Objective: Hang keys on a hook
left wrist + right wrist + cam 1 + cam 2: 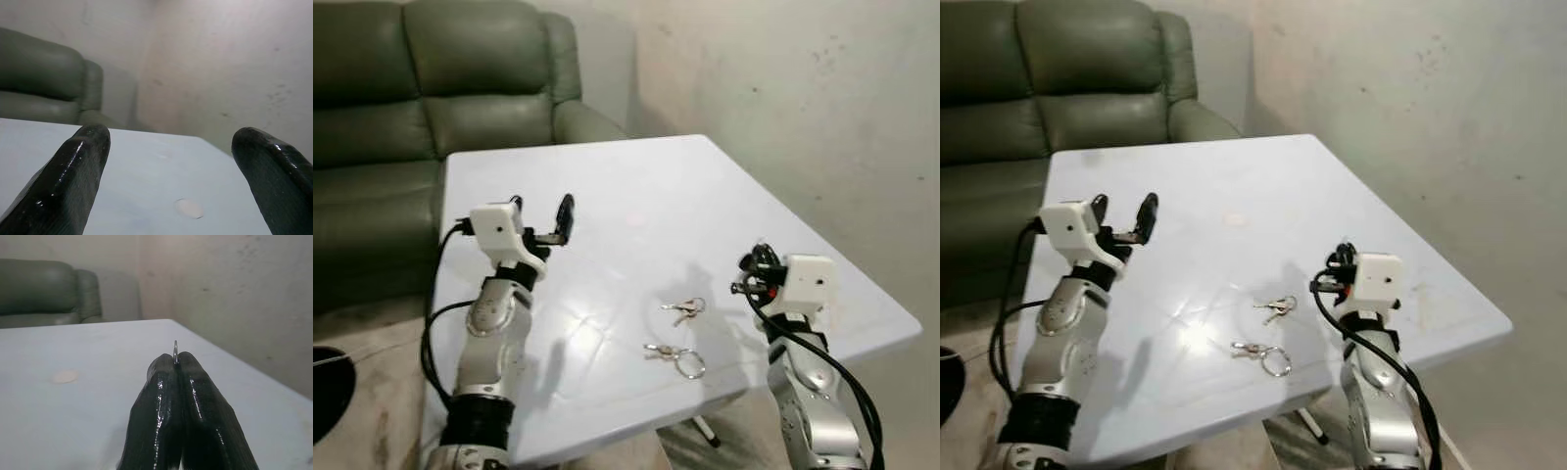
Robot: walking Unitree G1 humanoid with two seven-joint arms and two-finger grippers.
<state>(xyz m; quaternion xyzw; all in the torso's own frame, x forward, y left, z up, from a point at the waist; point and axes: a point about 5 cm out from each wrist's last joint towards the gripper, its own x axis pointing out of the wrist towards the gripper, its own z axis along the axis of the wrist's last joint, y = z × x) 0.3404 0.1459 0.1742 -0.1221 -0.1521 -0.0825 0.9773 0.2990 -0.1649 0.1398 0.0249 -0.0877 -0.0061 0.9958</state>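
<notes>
Right gripper (176, 363) pinched tight on a thin metal hook (175, 351), left gripper (544, 217) wide open and empty, 2 key sets (683, 309) (676, 359) flat on the white table (636, 186) between them; risk: hook twisting in that narrow pinch.

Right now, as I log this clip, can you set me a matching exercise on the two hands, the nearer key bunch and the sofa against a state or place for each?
Things:
1. left hand
2. right hand
3. nearer key bunch
4. sofa

States or places:
A. shut on a thin metal piece
B. behind the table
C. fingers wide apart, raised above the table
D. lying flat on the table

Pairs: 1-C, 2-A, 3-D, 4-B
</notes>
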